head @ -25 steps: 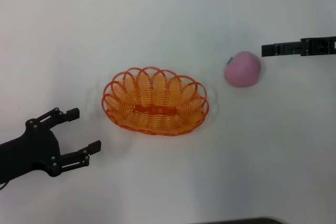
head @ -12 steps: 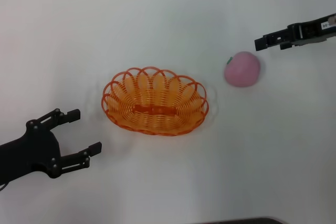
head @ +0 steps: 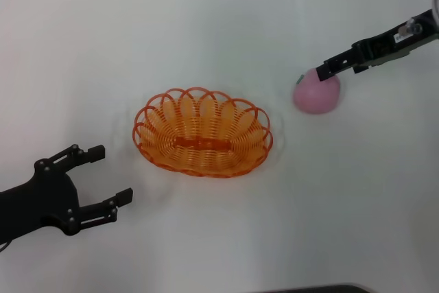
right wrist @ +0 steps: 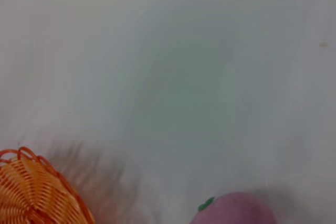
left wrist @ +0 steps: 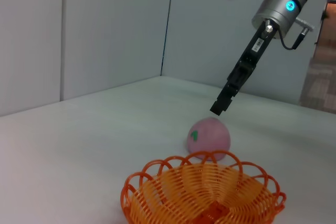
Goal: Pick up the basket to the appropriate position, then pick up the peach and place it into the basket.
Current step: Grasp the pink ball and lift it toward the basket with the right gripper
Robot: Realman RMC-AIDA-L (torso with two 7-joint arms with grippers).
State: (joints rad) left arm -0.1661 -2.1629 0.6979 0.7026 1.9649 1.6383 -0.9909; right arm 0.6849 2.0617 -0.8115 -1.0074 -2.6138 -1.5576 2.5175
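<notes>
The orange wire basket (head: 159, 143) sits upright on the white table, a little left of centre, with nothing in it. The pink peach (head: 315, 95) rests on the table to its right, green stem spot facing the basket. My right gripper (head: 323, 71) reaches in slanted from the right, its tips just above the peach's top. In the left wrist view that gripper (left wrist: 221, 108) hangs a small gap over the peach (left wrist: 210, 135), behind the basket (left wrist: 157, 192). My left gripper (head: 110, 173) stands open on the table's near left, apart from the basket. The right wrist view shows the peach (right wrist: 236, 211) and the basket's rim (right wrist: 37, 192).
The white table (head: 206, 32) stretches out bare around the basket and peach. Grey wall panels (left wrist: 105, 30) stand beyond the table's far edge in the left wrist view.
My right gripper has swung down and toward the peach, from beside it at the far right to just above its top. Basket, peach and left arm have stayed put.
</notes>
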